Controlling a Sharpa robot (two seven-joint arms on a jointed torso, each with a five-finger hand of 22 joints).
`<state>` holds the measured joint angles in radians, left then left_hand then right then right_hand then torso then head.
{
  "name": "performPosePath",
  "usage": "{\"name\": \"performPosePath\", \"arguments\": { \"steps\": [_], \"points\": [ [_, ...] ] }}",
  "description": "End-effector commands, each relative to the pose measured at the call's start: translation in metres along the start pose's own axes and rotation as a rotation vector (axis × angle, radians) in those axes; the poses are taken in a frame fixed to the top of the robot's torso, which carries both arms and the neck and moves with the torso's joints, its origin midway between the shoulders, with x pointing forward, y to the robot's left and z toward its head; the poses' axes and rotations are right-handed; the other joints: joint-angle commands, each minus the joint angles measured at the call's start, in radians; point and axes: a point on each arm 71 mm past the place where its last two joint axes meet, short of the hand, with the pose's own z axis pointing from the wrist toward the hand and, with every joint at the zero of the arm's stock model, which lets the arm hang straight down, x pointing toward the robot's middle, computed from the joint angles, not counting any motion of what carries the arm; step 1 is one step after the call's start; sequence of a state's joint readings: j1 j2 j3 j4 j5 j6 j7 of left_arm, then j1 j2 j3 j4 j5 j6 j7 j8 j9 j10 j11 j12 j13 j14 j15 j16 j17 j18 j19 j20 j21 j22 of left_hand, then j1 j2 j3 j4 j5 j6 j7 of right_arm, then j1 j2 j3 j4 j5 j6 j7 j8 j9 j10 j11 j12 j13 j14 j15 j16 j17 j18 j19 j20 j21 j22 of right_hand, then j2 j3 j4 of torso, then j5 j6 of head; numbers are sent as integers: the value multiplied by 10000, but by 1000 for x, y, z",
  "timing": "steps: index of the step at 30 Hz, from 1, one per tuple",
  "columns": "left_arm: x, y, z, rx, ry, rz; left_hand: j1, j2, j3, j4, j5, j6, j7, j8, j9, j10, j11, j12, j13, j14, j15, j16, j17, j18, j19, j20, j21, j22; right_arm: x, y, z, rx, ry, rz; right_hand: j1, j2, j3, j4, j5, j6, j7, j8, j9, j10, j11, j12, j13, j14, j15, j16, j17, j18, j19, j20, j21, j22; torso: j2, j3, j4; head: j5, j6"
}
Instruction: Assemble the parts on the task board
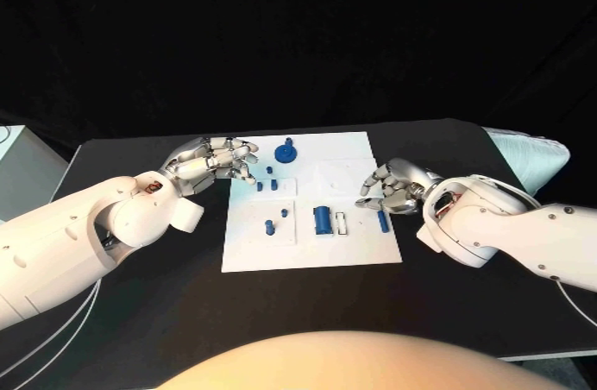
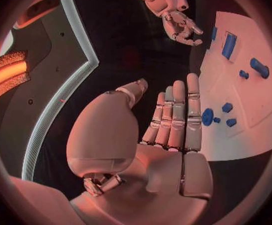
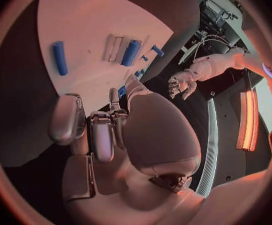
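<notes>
Both hands hang over the board's (image 1: pixel 311 252) side edges, and neither holds a part. By the head view the left hand (image 1: pixel 214 160) sits at the far left edge with its fingers loosely bent over the board, near the round part (image 1: pixel 287 154) and the small pieces (image 1: pixel 270 184) beside it; its own wrist view shows the fingers (image 2: pixel 176 116) straight, side by side and bare, so I judge it open and empty. The right hand (image 1: pixel 396 187) is at the right edge, just beside the long part (image 1: pixel 383 222), with its fingers curled in; its wrist view shows them folded toward the palm (image 3: pixel 101 132) with nothing in them. Other blue parts lie mid-board: a thick cylinder lying on its side and a short peg (image 1: pixel 270 227). The step in hand looks like a first pick. For the right hand that means spreading the fingers before lowering, then closing thumb against finger across the long part's narrow sides rather than its ends, so it lifts level and doesn't roll. The left should choose one small piece and come straight down, since its neighbours are close enough to be knocked. Only the wrist views show the palm sides, proving both hands empty; only the head view gives each hand's place along the board's edges.
</notes>
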<state>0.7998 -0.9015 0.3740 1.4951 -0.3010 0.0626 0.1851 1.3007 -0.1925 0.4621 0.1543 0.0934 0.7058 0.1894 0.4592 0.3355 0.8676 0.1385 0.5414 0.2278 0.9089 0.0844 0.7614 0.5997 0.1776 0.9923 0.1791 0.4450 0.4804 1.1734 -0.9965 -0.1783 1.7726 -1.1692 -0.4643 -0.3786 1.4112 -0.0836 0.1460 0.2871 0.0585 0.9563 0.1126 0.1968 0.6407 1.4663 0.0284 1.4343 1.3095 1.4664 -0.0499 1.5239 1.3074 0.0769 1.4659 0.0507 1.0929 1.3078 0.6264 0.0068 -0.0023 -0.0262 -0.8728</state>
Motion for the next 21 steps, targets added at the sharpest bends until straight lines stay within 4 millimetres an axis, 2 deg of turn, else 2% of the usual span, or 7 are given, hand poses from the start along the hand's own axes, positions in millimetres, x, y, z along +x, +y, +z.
{"name": "performPosePath", "arguments": {
  "steps": [1,5,9,11,14,17,21],
  "points": [
    [2,-1,1,265,196,-263,432,-27,-12,156,7,48,68,-14,-205,674,20,-1108,-629,297,54,-1962,-880,37,-49,263,-1356,-1029,-3,-14,-1,327,534,350,80,123,185,-24,44,286,-50,-97,-252,294,-17,94,1583,888,34,-35,1996,-24,491,46,84,1293,-57,-12,-11,-71,2],
    [2,-1,2,365,262,-311,818,-116,180,264,-39,459,-173,-462,-532,1684,81,-2742,-1286,230,303,-4089,-1458,58,-119,503,-2919,-2304,-10,-31,-3,893,659,-261,241,-13,383,-107,45,670,-147,-134,-507,367,-105,174,1650,898,-16,-10,2026,-38,514,16,190,1338,-90,-29,-33,-160,2],
    [3,0,3,451,344,-360,993,-98,297,217,-45,754,-254,-703,-641,2104,80,-3475,-1500,69,389,-4955,-1802,71,142,542,-3359,-2769,-15,-45,-7,1437,634,-954,274,-275,394,-148,35,846,-177,-134,-611,386,-128,195,1671,905,-29,12,2052,-54,531,2,284,1374,-108,-40,-48,-228,2],
    [4,0,4,470,382,-386,1009,-83,316,205,-52,956,-254,-848,-690,2422,34,-3863,-1570,529,297,-5147,-1924,78,716,381,-3347,-2920,-16,-52,-11,1778,587,-1370,251,-384,379,-141,74,898,-183,-126,-628,389,-136,199,1676,909,-33,21,2063,-59,538,-3,313,1386,-116,-53,-63,-252,2],
    [5,1,4,473,379,-395,1019,-45,185,125,-54,1130,-209,-1010,-737,2717,-85,-4203,-1575,1830,-25,-4820,-1717,81,1826,-46,-2932,-2845,-15,-57,-14,2142,508,-1684,101,-528,341,-38,231,959,-191,-118,-646,379,-143,180,1665,910,-39,24,2066,-66,548,-9,353,1404,-108,-52,-67,-286,2],
    [5,2,5,476,328,-389,1000,0,59,86,-46,1274,-192,-1097,-759,2870,-173,-4386,-1567,2424,-197,-4647,-1477,57,2300,-223,-2690,-2753,-12,-58,-14,2350,416,-1775,-129,-632,287,31,393,1021,-203,-92,-640,369,-152,162,1655,909,-47,21,2061,-63,550,-16,333,1406,-102,-39,-58,-275,2],
    [5,2,4,442,263,-377,933,8,-134,73,-38,1479,-139,-1185,-777,3106,-255,-4452,-1512,3106,-372,-4106,-895,36,2801,-423,-2282,-2523,-4,-57,-13,2510,384,-1721,-924,-692,29,53,103,1098,-227,-23,-585,369,-167,154,1654,908,-57,21,2061,-60,554,-24,311,1412,-88,-23,-30,-293,2]
  ]
}}
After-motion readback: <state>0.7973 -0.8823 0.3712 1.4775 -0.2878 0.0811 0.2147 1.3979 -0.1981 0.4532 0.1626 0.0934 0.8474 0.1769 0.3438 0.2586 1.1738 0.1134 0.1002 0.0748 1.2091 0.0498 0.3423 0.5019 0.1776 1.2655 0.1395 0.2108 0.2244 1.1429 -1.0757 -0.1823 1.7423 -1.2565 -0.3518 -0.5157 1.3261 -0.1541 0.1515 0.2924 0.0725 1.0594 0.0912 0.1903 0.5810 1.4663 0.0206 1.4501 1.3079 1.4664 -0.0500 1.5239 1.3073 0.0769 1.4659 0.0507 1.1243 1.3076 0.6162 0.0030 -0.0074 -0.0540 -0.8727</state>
